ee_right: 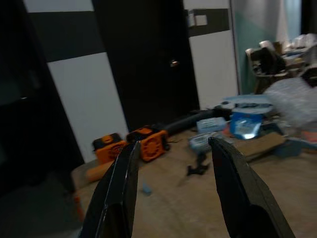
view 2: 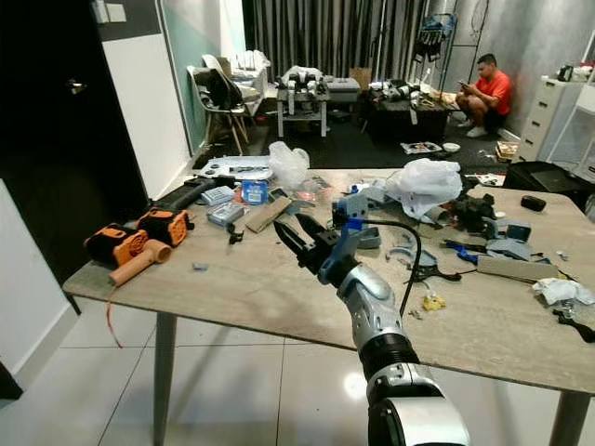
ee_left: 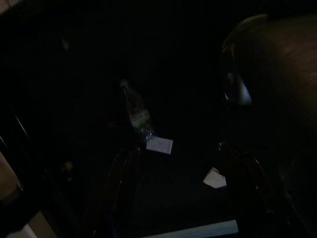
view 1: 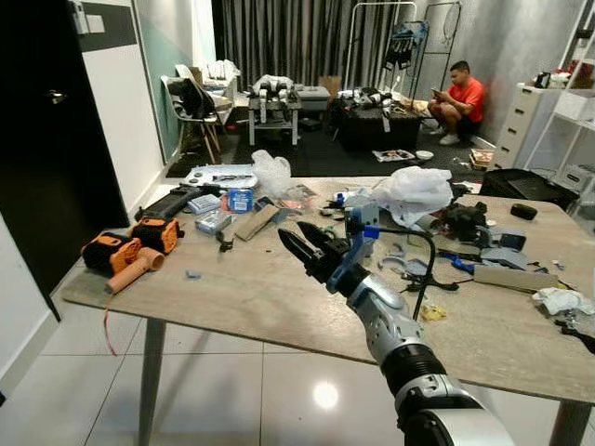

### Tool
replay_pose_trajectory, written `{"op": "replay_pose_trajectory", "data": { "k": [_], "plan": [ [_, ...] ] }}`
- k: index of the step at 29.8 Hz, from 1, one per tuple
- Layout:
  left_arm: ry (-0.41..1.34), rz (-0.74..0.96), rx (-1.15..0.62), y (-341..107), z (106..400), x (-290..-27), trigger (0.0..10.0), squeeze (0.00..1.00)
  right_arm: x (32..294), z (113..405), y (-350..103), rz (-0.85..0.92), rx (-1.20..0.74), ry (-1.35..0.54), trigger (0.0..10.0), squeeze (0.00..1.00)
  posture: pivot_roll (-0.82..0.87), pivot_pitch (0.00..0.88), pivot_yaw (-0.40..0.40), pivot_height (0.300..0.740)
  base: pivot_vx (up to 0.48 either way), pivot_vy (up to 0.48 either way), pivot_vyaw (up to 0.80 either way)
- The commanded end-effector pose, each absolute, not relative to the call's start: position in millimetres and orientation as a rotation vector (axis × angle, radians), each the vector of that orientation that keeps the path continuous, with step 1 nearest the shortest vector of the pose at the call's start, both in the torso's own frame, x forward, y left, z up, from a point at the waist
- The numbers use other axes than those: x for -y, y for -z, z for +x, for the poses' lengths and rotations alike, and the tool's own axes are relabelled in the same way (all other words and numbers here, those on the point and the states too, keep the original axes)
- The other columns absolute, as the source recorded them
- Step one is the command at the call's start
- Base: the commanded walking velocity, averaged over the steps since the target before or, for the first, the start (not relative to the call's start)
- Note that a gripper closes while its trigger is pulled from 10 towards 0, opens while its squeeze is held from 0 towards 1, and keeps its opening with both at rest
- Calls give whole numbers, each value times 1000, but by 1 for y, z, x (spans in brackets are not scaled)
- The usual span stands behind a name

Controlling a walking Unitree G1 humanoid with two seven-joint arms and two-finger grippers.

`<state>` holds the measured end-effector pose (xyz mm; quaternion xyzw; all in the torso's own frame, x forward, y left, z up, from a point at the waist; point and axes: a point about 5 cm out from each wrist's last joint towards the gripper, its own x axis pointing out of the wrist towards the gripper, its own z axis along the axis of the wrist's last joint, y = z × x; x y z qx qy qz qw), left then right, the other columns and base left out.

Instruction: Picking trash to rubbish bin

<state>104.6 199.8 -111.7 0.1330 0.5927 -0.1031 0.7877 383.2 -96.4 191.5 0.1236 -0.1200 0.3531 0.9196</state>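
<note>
The right gripper (view 1: 305, 243) is hovering over the middle of the desk (view 1: 251, 297), its two black fingers (ee_right: 119, 198) spread apart and holding nothing. It is pointing toward the desk's left end, where two orange tools (view 1: 130, 249) are lying. Trash is sitting scattered across the far side: a clear bag (view 1: 272, 173) near the far edge, a white bag (view 1: 414, 192) to its right, a blue packet (view 1: 241, 200) just beside the clear bag, and crumpled paper (view 1: 562, 299) near the right end. A person (view 1: 458, 102) is sitting on the floor against the far wall. The left wrist view is very dark; a bottle (ee_left: 136, 113) is lying in the rubbish bin there.
</note>
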Motion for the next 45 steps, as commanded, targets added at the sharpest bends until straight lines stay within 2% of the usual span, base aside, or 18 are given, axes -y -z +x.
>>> {"op": "replay_pose_trajectory", "data": {
  "k": [1, 15, 17, 18, 24, 25, 26, 31, 35, 45],
  "plan": [
    [230, 295, -1284, 112, 102, -201, 10000, 0, 91, 383, -194, 237, 258, -736, 10000, 0, -49, 0, 4, 740, 379, 0, 0],
    [214, 288, -1283, 112, 103, -201, 10000, 0, 104, 393, -203, 174, 263, -569, 10000, 0, -39, 0, 4, 740, 371, 0, 0],
    [203, 271, -1281, 112, 103, -201, 10000, 0, 110, 396, -203, 153, 248, -503, 10000, 39, -37, 0, 4, 740, 0, 0, 0],
    [203, 272, -1281, 112, 102, -202, 10000, 0, 113, 397, -203, 146, 240, -481, 10000, 1000, -36, 0, 4, 740, 0, 0, 0],
    [203, 276, -1285, 112, 101, -202, 10000, 0, 121, 402, -200, 22, 184, -377, 10000, 1000, -30, 0, 5, 740, 0, 0, 0],
    [203, 276, -1287, 112, 101, -202, 10000, 0, 124, 404, -198, -10, 157, -332, 10000, 714, -25, 0, 5, 740, 0, 0, 0],
    [202, 275, -1288, 112, 100, -202, 10000, 0, 128, 405, -196, -63, 133, -280, 10000, 0, -24, 0, 5, 740, 0, 0, 0],
    [200, 275, -1292, 113, 99, -203, 10000, 0, 138, 408, -193, -141, 89, -173, 10000, 0, -18, 3, 6, 740, 0, 0, 0],
    [203, 276, -1298, 113, 97, -203, 10000, 0, 163, 409, -191, -197, 31, -43, 10000, 0, -24, 14, 9, 740, 0, 0, 0],
    [210, 282, -1300, 113, 96, -203, 10000, 0, 167, 408, -174, -205, -98, -47, 10000, 0, -18, 23, 10, 740, 0, 0, 0]
  ]
}}
